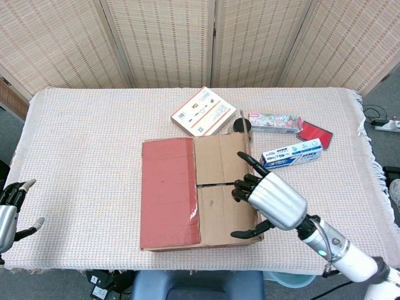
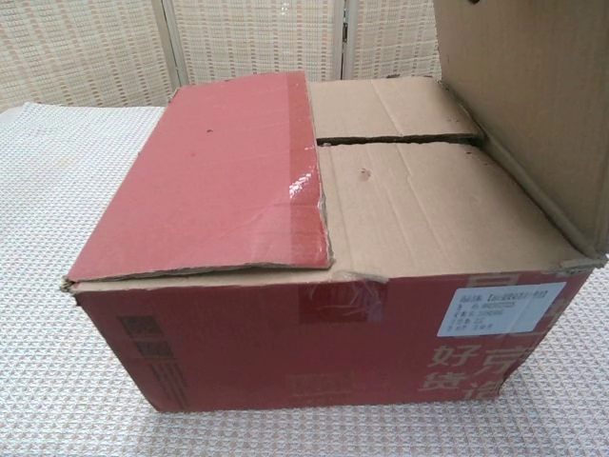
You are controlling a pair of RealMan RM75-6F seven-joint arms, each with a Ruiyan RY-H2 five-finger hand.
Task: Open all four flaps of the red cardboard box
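Observation:
The red cardboard box (image 1: 167, 194) sits in the middle of the table. Its left top flap (image 2: 219, 171) lies flat and closed. The right top flap (image 2: 533, 105) stands nearly upright, brown inner side showing. Two brown inner flaps (image 2: 419, 190) lie flat beneath it, meeting at a seam. My right hand (image 1: 269, 201) is at the box's right edge, fingers spread against the raised flap, thumb low near the front corner; the chest view hides it behind the flap. My left hand (image 1: 9, 209) hangs at the table's front left edge, fingers apart, holding nothing.
Behind the box lie a white and orange carton (image 1: 204, 111), a black round object (image 1: 242, 127), a floral packet (image 1: 274, 121), a red flat item (image 1: 314, 133) and a blue and white toothpaste box (image 1: 291, 154). A woven cloth (image 1: 81, 144) covers the table.

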